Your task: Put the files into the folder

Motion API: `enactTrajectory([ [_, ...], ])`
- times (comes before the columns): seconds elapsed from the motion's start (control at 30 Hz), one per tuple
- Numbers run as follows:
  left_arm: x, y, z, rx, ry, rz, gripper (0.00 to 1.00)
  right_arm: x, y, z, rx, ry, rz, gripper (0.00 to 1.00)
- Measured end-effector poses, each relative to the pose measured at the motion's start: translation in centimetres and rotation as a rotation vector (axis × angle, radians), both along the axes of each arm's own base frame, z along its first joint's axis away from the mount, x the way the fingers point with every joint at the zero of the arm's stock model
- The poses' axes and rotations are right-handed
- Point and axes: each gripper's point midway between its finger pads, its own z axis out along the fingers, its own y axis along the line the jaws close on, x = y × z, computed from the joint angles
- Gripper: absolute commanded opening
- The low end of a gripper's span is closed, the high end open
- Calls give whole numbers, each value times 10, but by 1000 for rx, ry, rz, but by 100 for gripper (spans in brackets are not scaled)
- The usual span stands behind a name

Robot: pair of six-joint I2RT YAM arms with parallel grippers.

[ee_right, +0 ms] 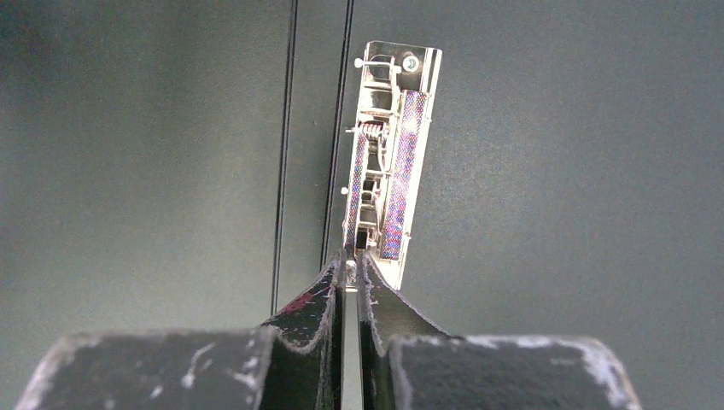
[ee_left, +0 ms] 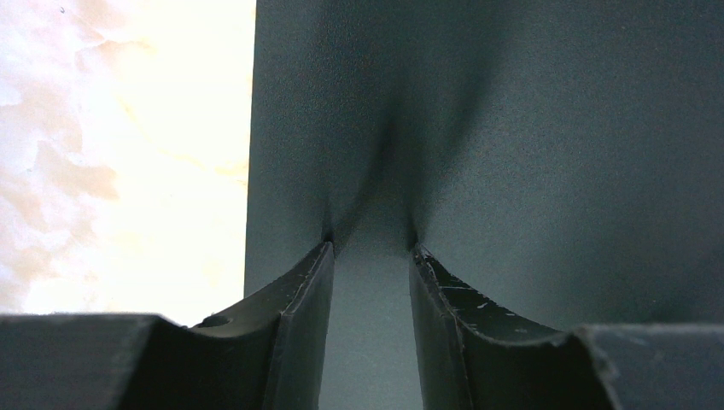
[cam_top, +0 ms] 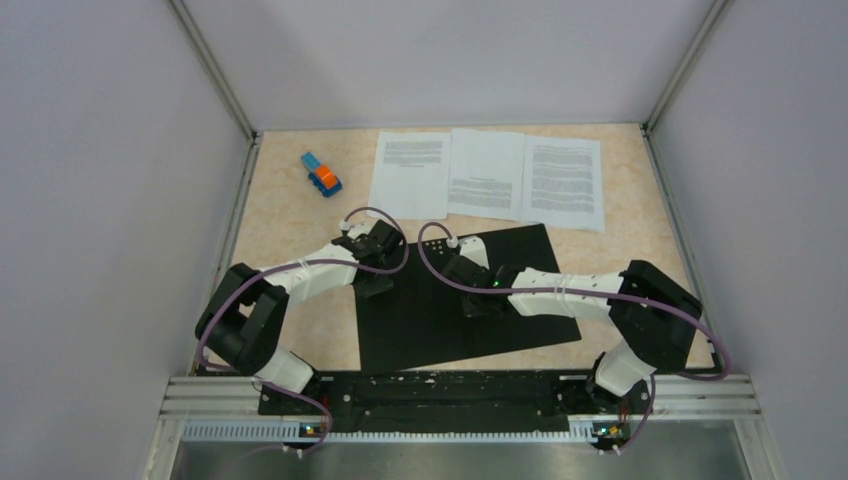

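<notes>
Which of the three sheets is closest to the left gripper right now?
The leftmost sheet, beside the toy block. It lies just beyond the left gripper at the left edge of the folder; the other two sit farther right.

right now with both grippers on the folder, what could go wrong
1. The right gripper seems to pinch only the near tip of the clip; it could slip off and the clip snap back.
2. The left gripper just presses open fingers on the folder near its left edge, so a pull at the clip might swing the folder.
3. The sheets overlap at the far side; taking one may drag another.
</notes>
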Motion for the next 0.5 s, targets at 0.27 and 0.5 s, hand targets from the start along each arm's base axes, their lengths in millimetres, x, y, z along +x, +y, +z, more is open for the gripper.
enactTrajectory([
  [0.27,1,1,0,-15,18,9,43,3,1,-1,25,-31,-8,0],
  [0.5,1,1,-2,-27,49,13,43,3,1,-1,30,-48,-13,0],
])
